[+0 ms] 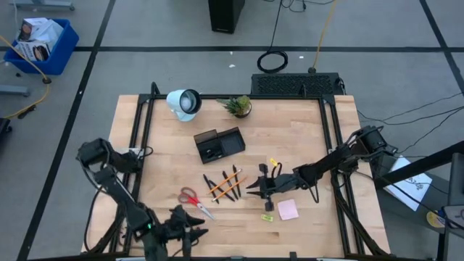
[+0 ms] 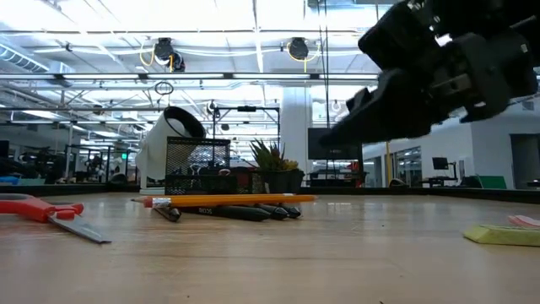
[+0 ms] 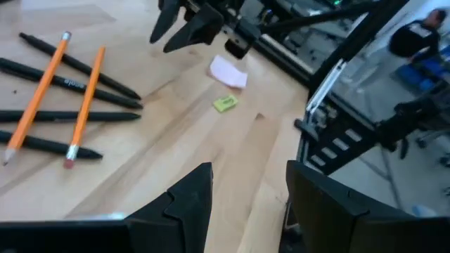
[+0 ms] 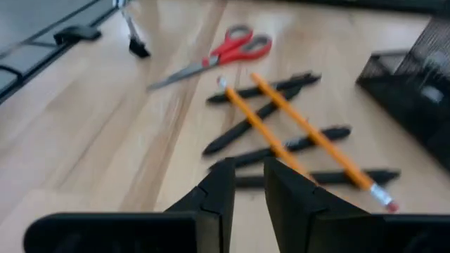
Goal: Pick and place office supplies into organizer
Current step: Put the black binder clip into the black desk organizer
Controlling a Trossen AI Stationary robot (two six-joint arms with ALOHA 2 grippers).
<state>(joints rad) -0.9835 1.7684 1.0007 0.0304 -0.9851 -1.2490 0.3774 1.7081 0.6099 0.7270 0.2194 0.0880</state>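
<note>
The black organizer (image 1: 220, 145) stands mid-table. Black pens and orange pencils (image 1: 225, 185) lie crossed in front of it, and the red-handled scissors (image 1: 196, 201) lie to their left. The pink sticky-note pad (image 1: 288, 209) and a yellow bit (image 1: 267, 217) lie to the right. My right gripper (image 1: 252, 190) hovers just right of the pens (image 4: 295, 137), with a narrow gap between its fingers (image 4: 249, 186) and nothing in it. My left gripper (image 1: 196, 232) is near the table's front edge, below the scissors. It is open (image 3: 249, 204) and empty.
A white round lamp-like object (image 1: 183, 102) and a small potted plant (image 1: 238, 106) stand at the table's far edge. A small yellow tag on my right gripper shows right of the organizer. Bare wood lies between the pens and the front edge.
</note>
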